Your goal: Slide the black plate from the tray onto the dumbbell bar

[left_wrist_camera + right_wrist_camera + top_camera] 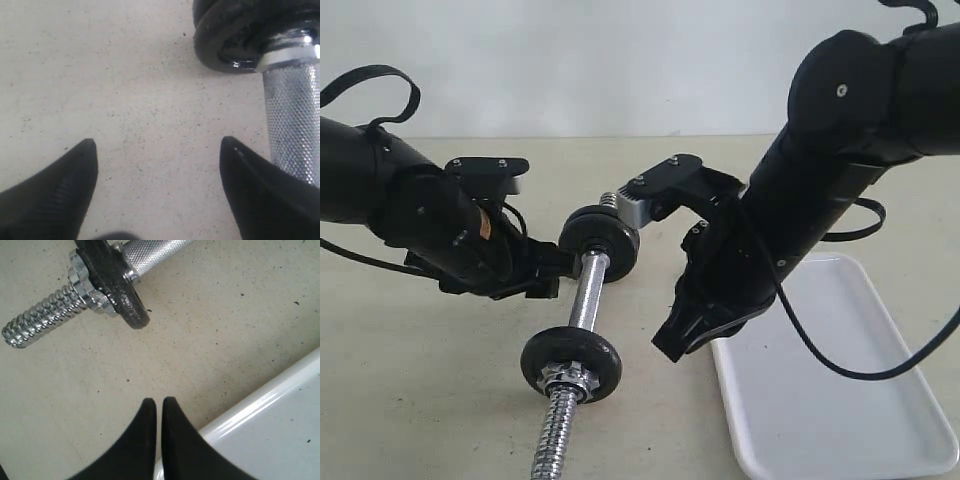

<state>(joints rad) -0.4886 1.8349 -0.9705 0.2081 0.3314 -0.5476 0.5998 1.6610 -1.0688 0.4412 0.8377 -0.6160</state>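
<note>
The dumbbell bar (587, 300) lies on the table, running from far to near. A black plate (600, 243) sits on its far end; the left wrist view shows this black plate (235, 42) beside the knurled dumbbell bar (292, 125). A second black disc (570, 362) sits toward the near end, backed by a chrome nut (568, 380). My left gripper (552, 268) is open just left of the far plate, and the left gripper (157, 147) has only table between its fingers. My right gripper (670, 348) hangs shut and empty between the bar and the tray (840, 400). The right gripper (159, 401) is just left of the tray's rim (260, 400).
No disc shows on the white tray, which fills the near right of the table. The bar's threaded near end (35, 322) sticks out past the nut (82, 282) and disc (117, 285). The right arm's bulk stands above the tray's far side.
</note>
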